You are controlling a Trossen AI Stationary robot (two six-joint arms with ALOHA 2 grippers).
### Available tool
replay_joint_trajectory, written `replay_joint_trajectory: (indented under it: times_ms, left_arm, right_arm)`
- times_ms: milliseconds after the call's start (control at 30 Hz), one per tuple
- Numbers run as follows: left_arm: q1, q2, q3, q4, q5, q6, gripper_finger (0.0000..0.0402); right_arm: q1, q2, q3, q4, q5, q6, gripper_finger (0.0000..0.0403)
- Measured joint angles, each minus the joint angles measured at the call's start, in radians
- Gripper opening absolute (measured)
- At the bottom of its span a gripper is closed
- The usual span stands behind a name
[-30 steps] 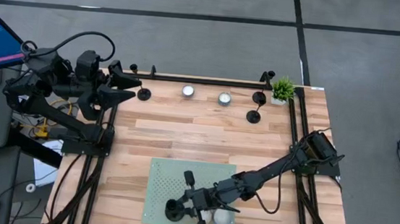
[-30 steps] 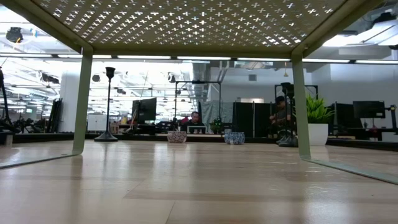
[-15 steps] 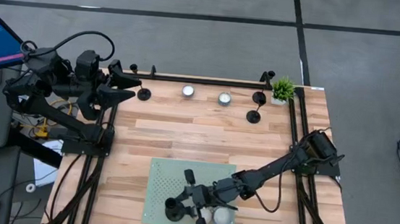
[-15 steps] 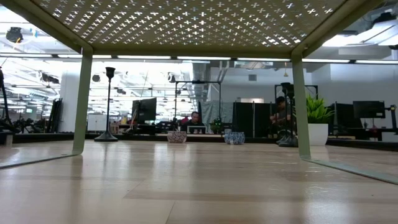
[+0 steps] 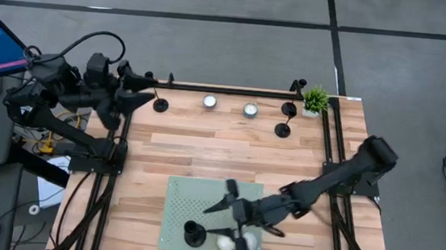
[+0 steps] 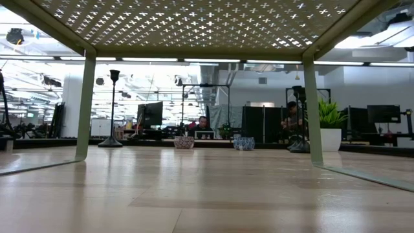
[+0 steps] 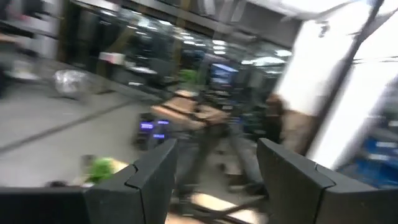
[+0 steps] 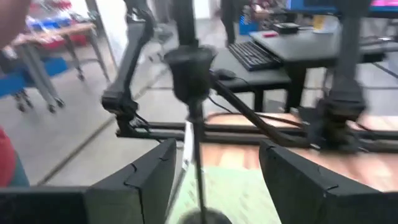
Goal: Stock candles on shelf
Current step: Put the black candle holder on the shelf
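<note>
Resting on the shelf (image 5: 191, 207) near its front edge, I see two candles (image 5: 237, 243), round and white, touching. My right gripper (image 5: 235, 215) hangs just above them, fingers spread, holding nothing. Two more candles (image 5: 209, 102) sit at the table's (image 5: 204, 152) back. Left gripper (image 5: 147, 88) waits spread, back-left.

Table (image 5: 228, 154) mid-section bare planks, open passage between back row and shelf (image 5: 180, 198). Back edge crowded: two candles (image 5: 209, 102) side by side, black stands (image 5: 286, 120) and small plant (image 5: 316, 100) toward right corner. Shelf near edge cluttered: black candlestick (image 5: 191, 235), two more tealights just beside it, right gripper (image 5: 230, 211) overhead. Shelf's far-left part bare.
</note>
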Motion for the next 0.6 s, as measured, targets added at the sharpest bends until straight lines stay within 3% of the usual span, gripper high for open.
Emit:
replay_joint_trajectory:
  times_ms: [167, 300, 367, 467, 600]
  left_arm:
    - [0.000, 0.029, 0.000, -0.127, -0.409, 0.129, 0.0222]
    - [0.005, 0.090, 0.000, -0.273, -0.773, 0.171, 0.0224]
    - [0.017, 0.126, 0.000, -0.335, -0.895, 0.163, 0.0229]
    - [0.056, 0.174, 0.000, -0.378, -0.941, 0.110, 0.0246]
    - [0.149, 0.221, -0.025, -0.490, -0.912, -0.034, 0.0276]
  right_arm:
    - [0.010, -0.180, 0.000, -0.225, 0.085, 0.021, 0.0223]
    - [0.037, -0.320, 0.000, -0.391, 0.252, 0.046, 0.0223]
    - [0.051, -0.376, 0.000, -0.478, 0.340, 0.072, 0.0224]
    - [0.071, -0.446, 0.000, -0.569, 0.418, 0.113, 0.0227]
    - [0.093, -0.505, 0.000, -0.622, 0.453, 0.132, 0.0229]
